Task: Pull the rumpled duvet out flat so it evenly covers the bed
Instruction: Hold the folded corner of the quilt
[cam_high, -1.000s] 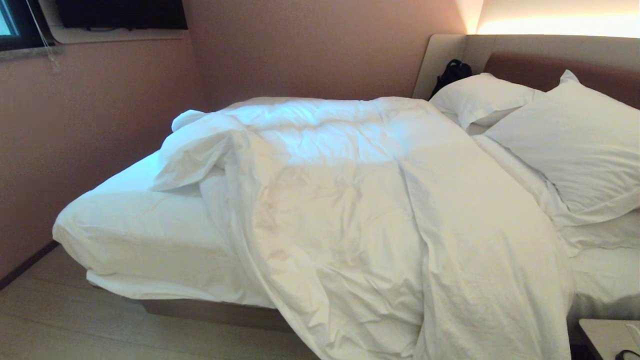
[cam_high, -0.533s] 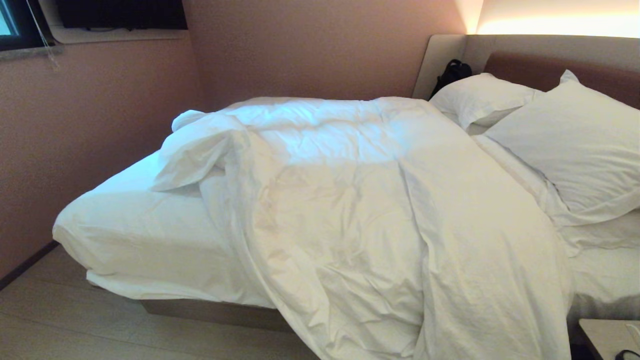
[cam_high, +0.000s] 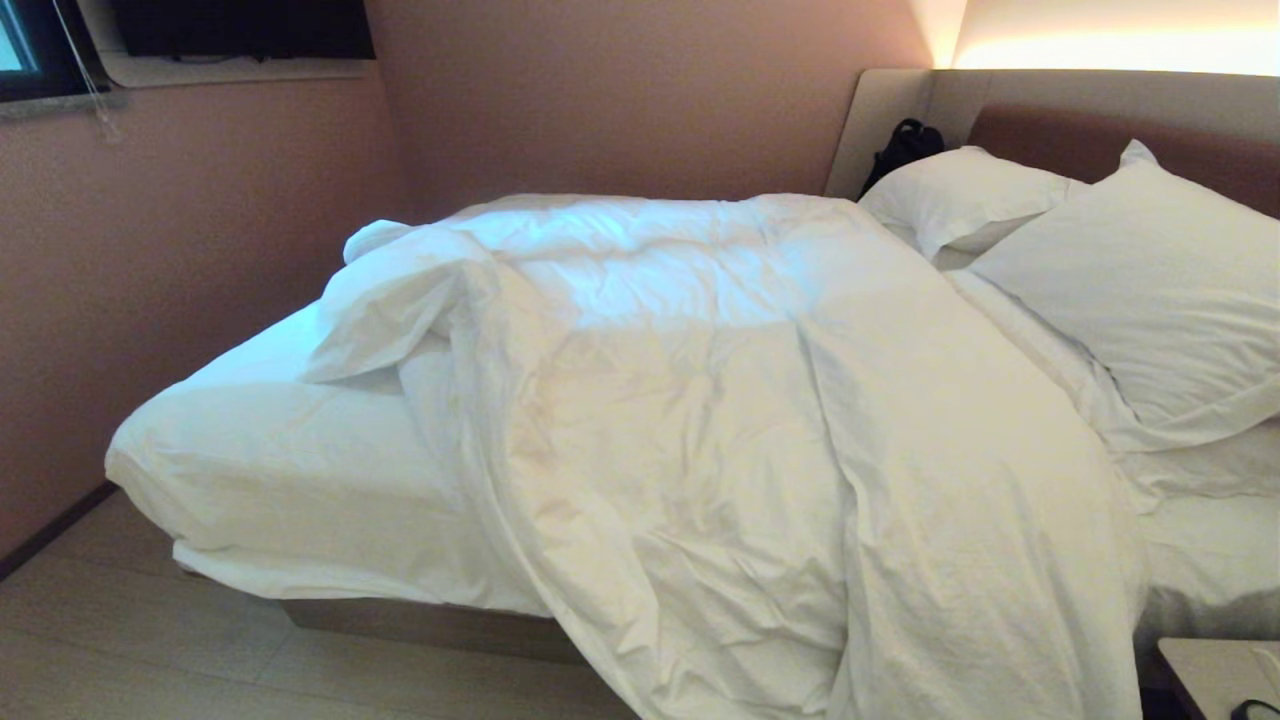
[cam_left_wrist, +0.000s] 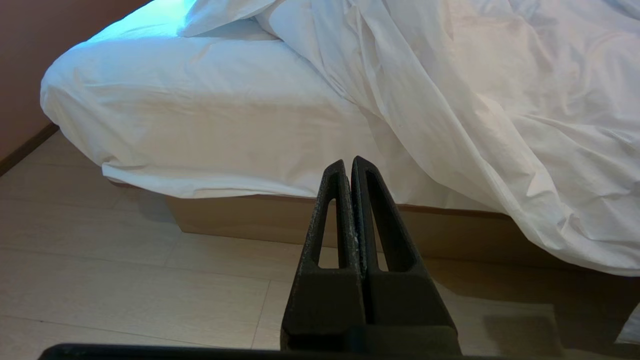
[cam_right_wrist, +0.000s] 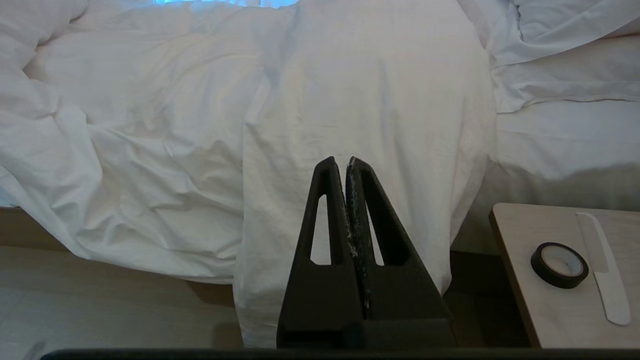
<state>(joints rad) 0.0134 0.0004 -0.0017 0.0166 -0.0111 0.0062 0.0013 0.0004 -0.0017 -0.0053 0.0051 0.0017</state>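
Room: pink walls, bed (cam_high: 300, 480) ahead of me.
Duvet (cam_high: 720, 420): bunched, spilling over near edge at 6 o'clock.
Left gripper (cam_left_wrist: 348, 167): pressed together, empty.
Right gripper (cam_right_wrist: 341, 167): same.

Your left gripper (cam_left_wrist: 351, 162) shows two matte black, wedge-shaped fingers (cam_left_wrist: 330, 220), each pierced by a long tapered slot. Your right gripper (cam_right_wrist: 346, 162) is identical in form; pale scuff marks line its fingers' (cam_right_wrist: 380, 225) inner edges.

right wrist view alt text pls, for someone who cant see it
The shut right claw points at a rumpled white duvet spilling off the bed toward the floor, touching nothing. A nightstand beside the bed holds a black tape roll and a white comb.
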